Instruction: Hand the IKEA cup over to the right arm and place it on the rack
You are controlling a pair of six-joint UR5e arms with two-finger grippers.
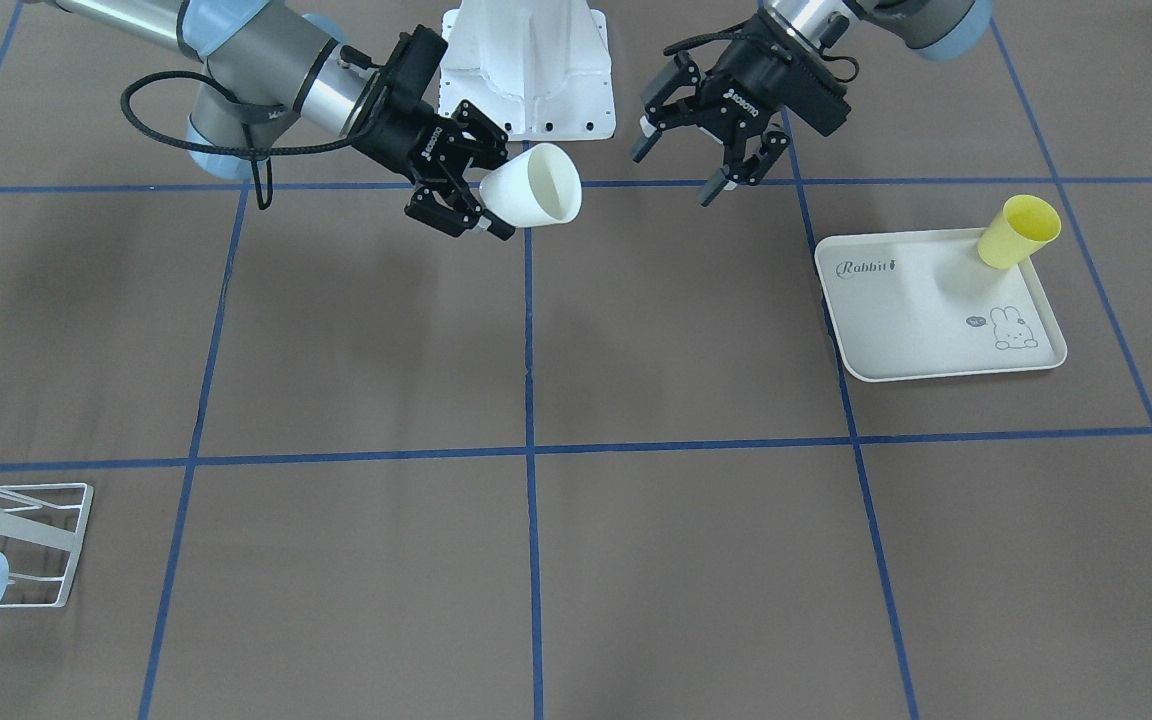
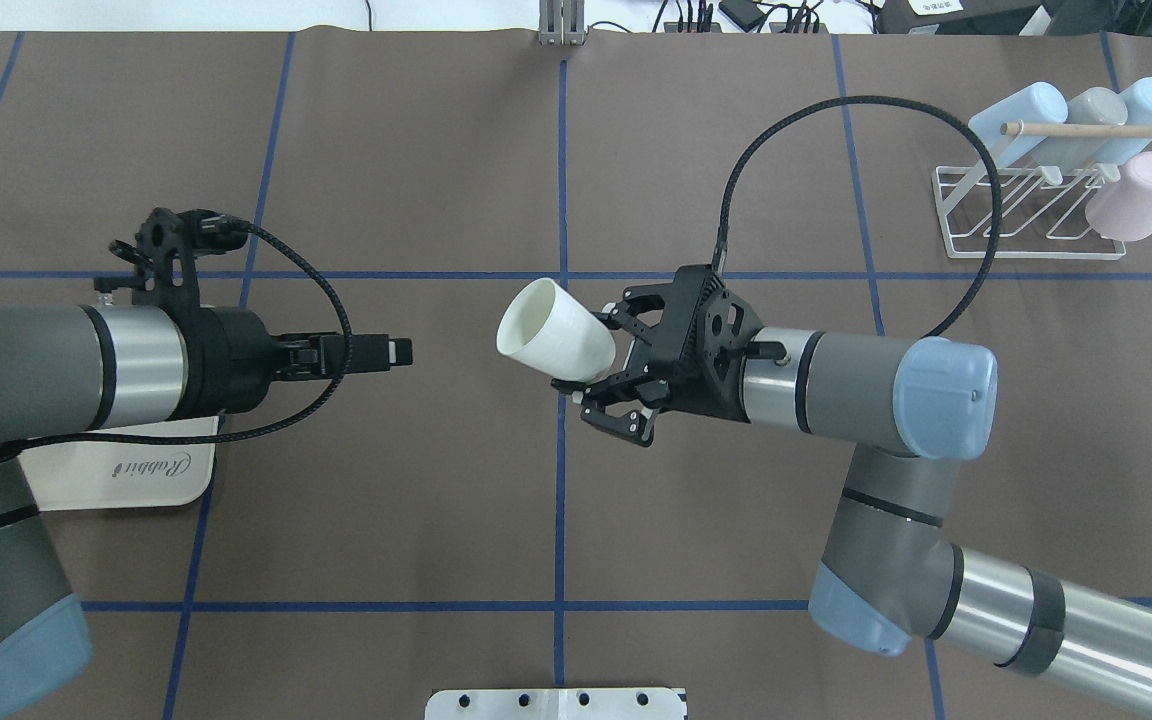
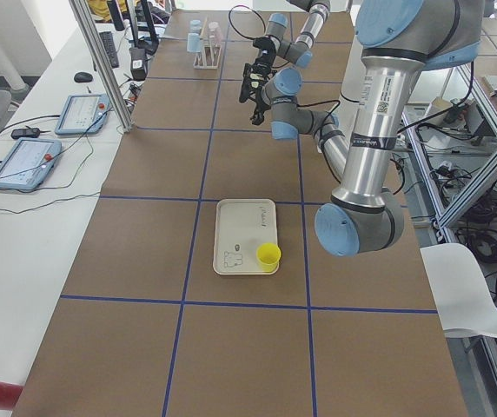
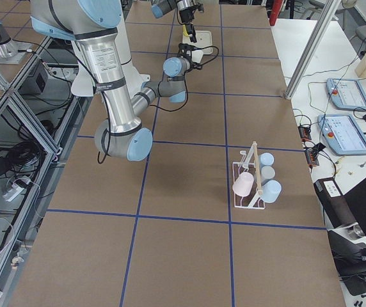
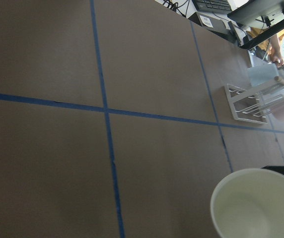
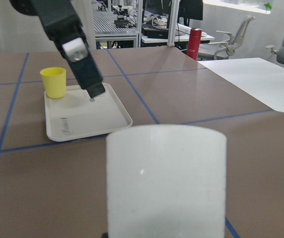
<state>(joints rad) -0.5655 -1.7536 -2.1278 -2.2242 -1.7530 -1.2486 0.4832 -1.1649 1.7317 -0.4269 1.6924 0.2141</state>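
Clamping the white cup [image 2: 554, 330], the right gripper [image 2: 591, 352] faces the left gripper [image 2: 398, 351], spread empty at its nine o'clock.

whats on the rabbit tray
One yellow cup stands at a corner of the tray; the rest is bare. In the overhead view the left arm covers most of it.

My tray [image 1: 916, 300] says "Rabbit" in curly letters. My left gripper [image 1: 678, 172] and right gripper [image 1: 499, 192] each say "ROBOTIQ".
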